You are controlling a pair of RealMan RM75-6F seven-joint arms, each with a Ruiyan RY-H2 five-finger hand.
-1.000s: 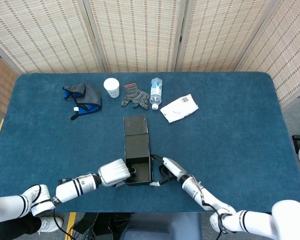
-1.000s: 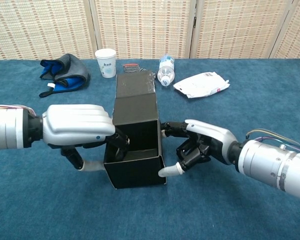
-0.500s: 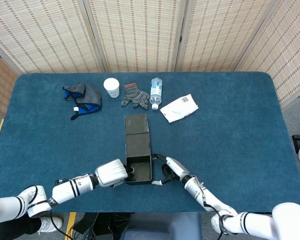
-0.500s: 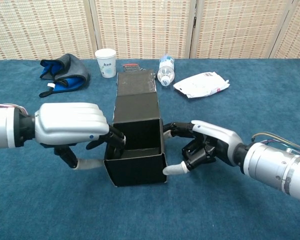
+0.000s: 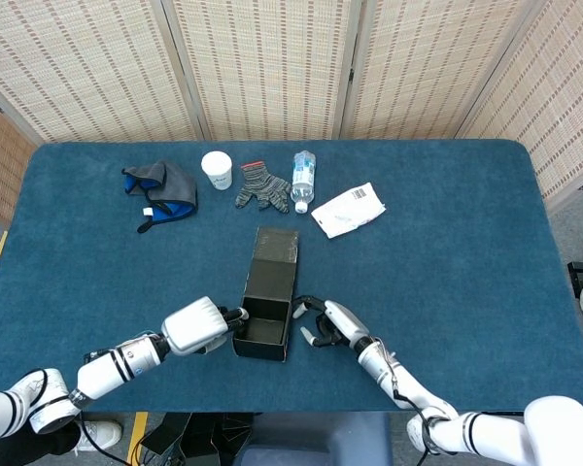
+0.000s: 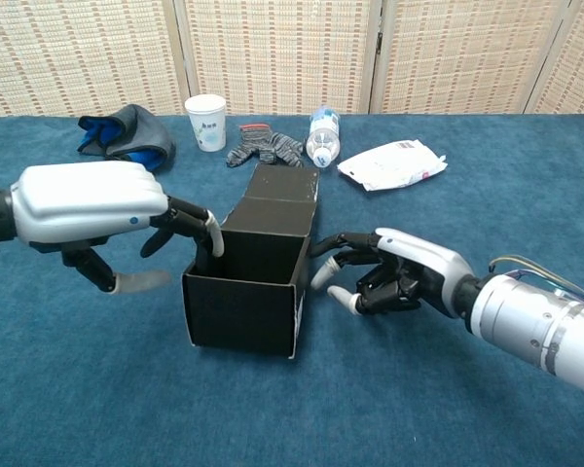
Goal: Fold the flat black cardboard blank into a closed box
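The black cardboard box (image 5: 263, 331) (image 6: 243, 309) stands open-topped near the table's front edge. Its lid flap (image 5: 275, 254) (image 6: 284, 199) slopes away toward the back. My left hand (image 5: 196, 326) (image 6: 90, 204) is at the box's left side. Its fingertips (image 6: 205, 232) hook over the left wall's rim, while the thumb hangs apart from the box. My right hand (image 5: 326, 321) (image 6: 401, 272) is on the box's right, with its fingers spread. Its fingertips (image 6: 320, 276) are at the right wall, and I cannot tell if they touch it.
Along the back lie a blue and grey cloth (image 5: 162, 189) (image 6: 125, 136), a paper cup (image 5: 217, 169) (image 6: 206, 122), knitted gloves (image 5: 262, 186) (image 6: 263, 148), a water bottle (image 5: 303, 181) (image 6: 323, 136) and a white packet (image 5: 348, 210) (image 6: 391, 162).
The box has swung so its near end points left and its lid leans right. My left hand drew back to the left. My right thumb has come off the box's front corner.
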